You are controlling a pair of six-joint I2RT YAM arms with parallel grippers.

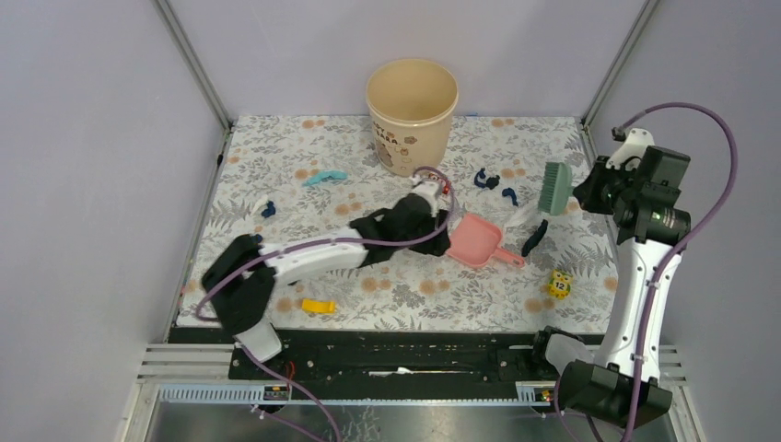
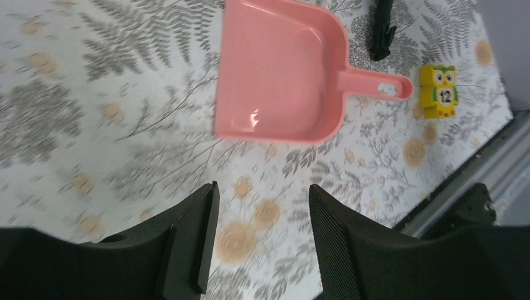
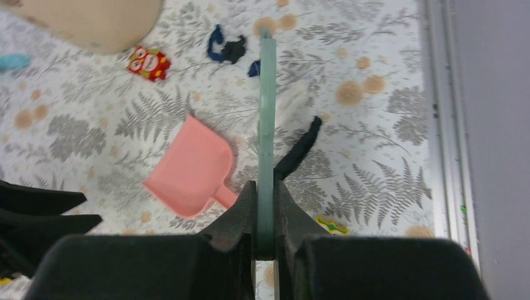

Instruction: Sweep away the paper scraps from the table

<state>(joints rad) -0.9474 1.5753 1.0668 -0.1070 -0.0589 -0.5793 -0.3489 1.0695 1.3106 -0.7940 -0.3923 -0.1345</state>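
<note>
Two tools share this job. The right tool (image 3: 265,187) is clamped hard on the green brush (image 3: 267,112), which runs straight out ahead of it and seems lifted off the desk (image 1: 276,166). The left tool (image 2: 261,206) has its jaws parted and holds nothing. It hovers low, just short of the pink dustpan (image 2: 281,75).

The nearest paper scraps (image 3: 225,47) are a white one under the brush and a long dark strip beside it; navy bits lie farther off, to the brush's left. The dark strip (image 3: 299,150) lies close on the brush's right, its long axis roughly along the brush. One more navy bit (image 1: 268,209) and the light-blue strip (image 1: 324,177) lie far off, past the left tool.

The dustpan sits between the two tools, handle toward the right tool and mouth toward the left one. By my read, the right arm is nearer the main cluster, and a sweep would pull back and left toward the pan.
</note>
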